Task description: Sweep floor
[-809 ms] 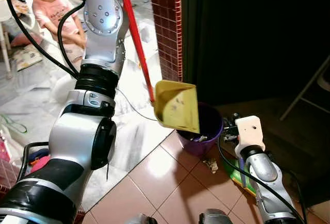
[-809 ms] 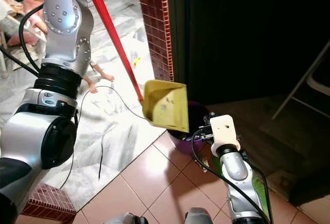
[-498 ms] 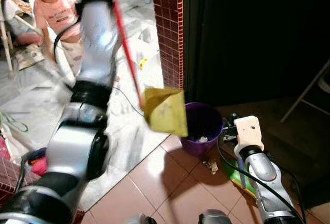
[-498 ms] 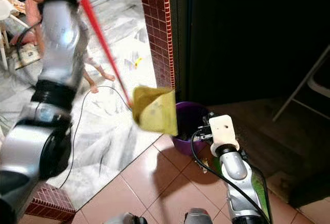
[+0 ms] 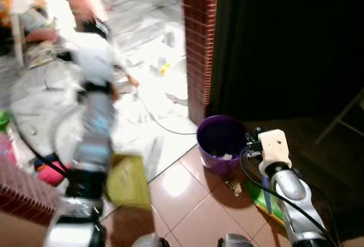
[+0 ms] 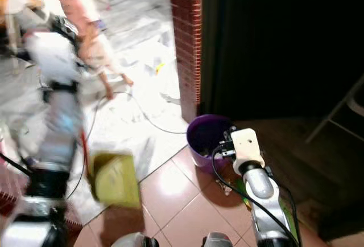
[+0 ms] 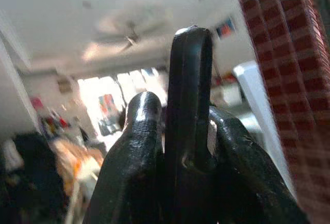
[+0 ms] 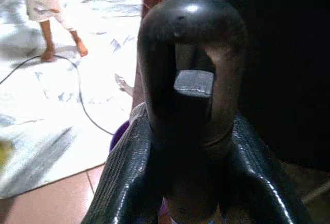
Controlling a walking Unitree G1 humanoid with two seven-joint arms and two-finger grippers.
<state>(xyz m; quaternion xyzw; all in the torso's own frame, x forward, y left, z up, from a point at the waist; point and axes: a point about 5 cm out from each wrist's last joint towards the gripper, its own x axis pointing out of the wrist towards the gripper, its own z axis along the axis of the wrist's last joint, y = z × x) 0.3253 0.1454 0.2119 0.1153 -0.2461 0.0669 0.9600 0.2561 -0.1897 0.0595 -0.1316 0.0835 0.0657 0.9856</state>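
Note:
A yellow dustpan (image 5: 128,181) hangs low over the tiled floor, left of the purple bin (image 5: 220,143), badly blurred by motion. My left gripper (image 7: 188,126) is shut on the black looped end of the dustpan's handle (image 7: 188,79). Beside the bin's right rim, my right gripper (image 8: 188,131) is shut on a black broom handle tip (image 8: 192,64) with a hanging hole. A green broom head (image 5: 259,197) lies on the floor by my right arm (image 5: 274,151). A scrap of litter (image 5: 232,185) sits on the tiles in front of the bin, and some bits lie inside it.
A red brick pillar (image 5: 200,36) stands just behind the bin, with a dark room to its right. A child (image 6: 79,13) stands on the marble floor at the far left, near a black cable (image 5: 162,123). A low brick edge (image 5: 23,198) is at the near left.
My left arm has swung the dustpan away from above the bin, down and to the left near the floor. The camera has shifted a little. My right arm stays put.

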